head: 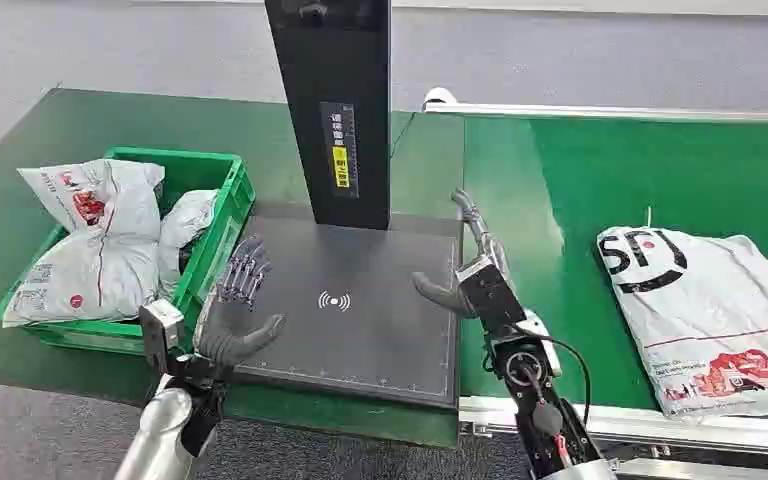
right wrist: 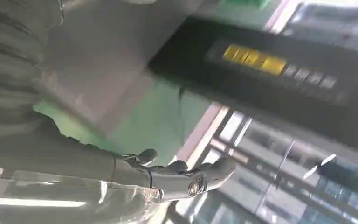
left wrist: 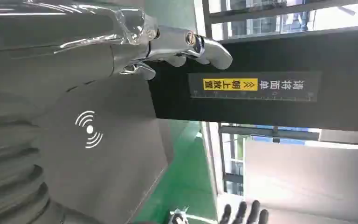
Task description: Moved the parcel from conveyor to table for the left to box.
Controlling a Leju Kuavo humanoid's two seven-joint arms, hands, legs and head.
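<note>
My right hand hangs over the seam where the dark scanning pad meets the green conveyor, fingers stretched forward and apart, thumb out toward the pad, nothing in it. My left hand is just as empty, palm turned inward with fingers spread, hovering at the pad's far edge from my right, just beside the green crate that already holds several white bags. The parcel I am meant to fetch, a white poly mailer with dark lettering and a red print, lies flat on the belt well out to the outer side of my right hand, apart from it and untouched. I judge the reach is already under way. The trouble I foresee is the bag itself: it is limp and slick and lies flush to the belt, so my fingers may skate over it or pinch only a fold, letting it sag and slip on the way across. Dragging it low could snag it on the metal rail along the belt's near edge. Swinging wide the other way risks my hand striking the black post standing ahead of my thumb.
</note>
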